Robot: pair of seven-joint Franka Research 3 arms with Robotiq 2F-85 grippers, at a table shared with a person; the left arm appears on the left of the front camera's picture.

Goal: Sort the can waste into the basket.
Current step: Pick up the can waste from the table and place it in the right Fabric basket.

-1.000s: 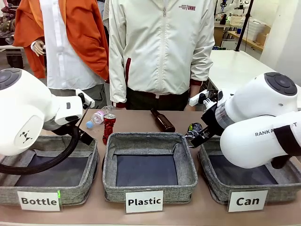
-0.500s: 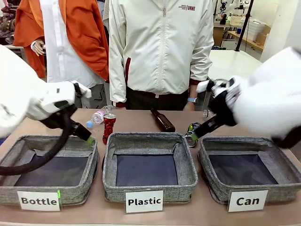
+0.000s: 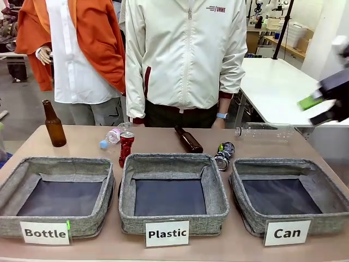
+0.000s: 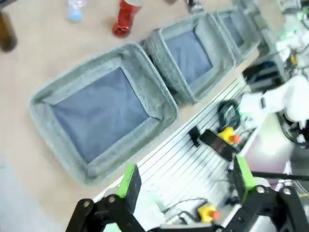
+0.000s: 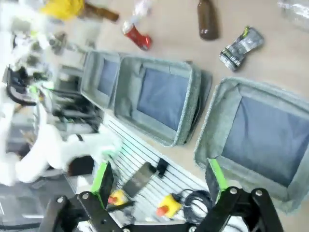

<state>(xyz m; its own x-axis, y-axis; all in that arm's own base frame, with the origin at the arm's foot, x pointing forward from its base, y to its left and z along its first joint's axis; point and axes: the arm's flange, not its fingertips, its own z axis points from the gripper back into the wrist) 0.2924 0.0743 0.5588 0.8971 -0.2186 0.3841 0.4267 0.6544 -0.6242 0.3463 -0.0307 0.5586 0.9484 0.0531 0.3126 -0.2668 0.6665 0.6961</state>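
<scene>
Front view, table layout:
- The grey felt rectangular basket with the white "Can" card (image 3: 253,218) sits at lower right. A matching "Plastic" basket (image 3: 131,221) is at lower centre and a matching "Bottle" basket (image 3: 90,224) at lower left.
- The red crushed metal can with a silver top (image 3: 126,147) stands on the brown table (image 3: 152,136), left of centre. It is just beside the far left corner of the "Plastic" basket; I cannot tell whether they touch.
- The dark crushed metal can with green-yellow print (image 3: 223,154) lies on its side right of centre, in the gap between the far corners of the "Plastic" and "Can" baskets. Both cans are outside the "Can" basket.
- An upright brown glass bottle (image 3: 54,125) stands at mid left, and a lying brown glass bottle (image 3: 188,139) is at centre.
- A small clear plastic bottle with a blue cap (image 3: 113,135) lies just beside the red can. A larger clear plastic bottle (image 3: 264,131) lies beyond the "Can" basket.
- A person in a white zipped jacket (image 3: 185,54) stands at top centre.

Grippers:
- In its wrist view the right gripper (image 5: 159,176) has its jaws spread wide with nothing between them. It is high over the table, and the "Can" basket lies at lower right of that frame. In the front view it is blurred at the upper right edge.
- In its wrist view the left gripper (image 4: 186,176) also has its jaws spread and empty. It is above the near table edge, and the "Bottle" basket lies at centre left of that frame.
</scene>
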